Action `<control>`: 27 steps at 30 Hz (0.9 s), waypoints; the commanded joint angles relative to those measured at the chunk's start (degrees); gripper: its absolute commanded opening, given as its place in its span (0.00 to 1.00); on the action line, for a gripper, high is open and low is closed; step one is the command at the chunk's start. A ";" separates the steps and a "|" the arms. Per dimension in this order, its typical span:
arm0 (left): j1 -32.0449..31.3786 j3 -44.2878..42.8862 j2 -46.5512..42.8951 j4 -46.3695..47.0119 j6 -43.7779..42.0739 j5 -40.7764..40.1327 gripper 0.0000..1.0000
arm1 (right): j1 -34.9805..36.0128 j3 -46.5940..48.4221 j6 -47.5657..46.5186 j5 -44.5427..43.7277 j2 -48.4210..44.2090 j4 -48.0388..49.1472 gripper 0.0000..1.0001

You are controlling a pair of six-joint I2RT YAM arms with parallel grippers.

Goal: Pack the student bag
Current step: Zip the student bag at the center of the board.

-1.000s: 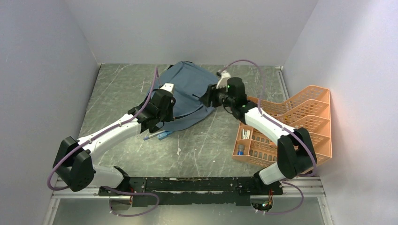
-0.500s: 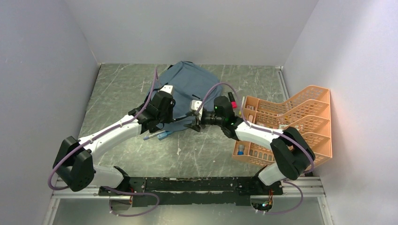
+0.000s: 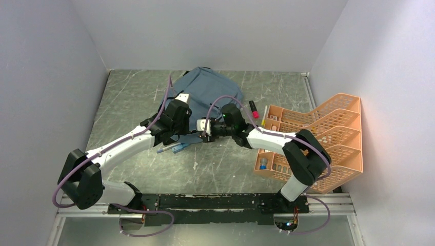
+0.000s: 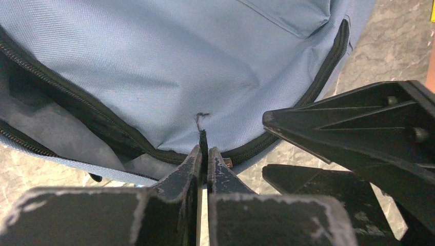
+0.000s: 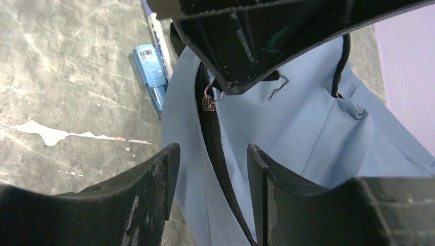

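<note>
The slate blue-grey student bag lies at the back middle of the table, its main zip partly open. My left gripper is at the bag's near edge. In the left wrist view it is shut on the thin black zip pull cord. My right gripper is just right of it, open. In the right wrist view its jaws straddle the bag's black zip edge without closing. The metal zip ring hangs under the left gripper's fingers.
Blue pens lie on the table by the bag's near edge, and also show in the right wrist view. A red marker lies right of the bag. The orange mesh tray with small items stands at the right.
My right arm has swung from the bag's back right corner down and left to its near edge, beside the left gripper. The left arm has stayed put.
</note>
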State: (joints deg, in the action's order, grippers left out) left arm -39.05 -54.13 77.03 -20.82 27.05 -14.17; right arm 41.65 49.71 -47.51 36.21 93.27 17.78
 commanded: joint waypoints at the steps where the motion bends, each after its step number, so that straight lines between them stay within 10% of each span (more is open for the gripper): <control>1: 0.40 -0.01 -0.99 1.75 0.76 0.86 0.05 | 0.35 1.63 -3.27 -0.98 1.86 -0.33 0.54; 20: 8.43 -0.72 -0.90 2.76 2.36 5.39 0.05 | 0.62 0.56 4.30 -7.75 1.50 -6.76 0.05; 27: 14.68 -5.13 0.30 0.34 -1.65 3.92 0.05 | 0.58 -1.75 0.86 -10.88 -2.08 -11.95 0.02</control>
State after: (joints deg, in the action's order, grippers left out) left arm -27.09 -55.18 77.17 -20.45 28.51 -8.36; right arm 42.11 49.63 -44.45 28.10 94.13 12.51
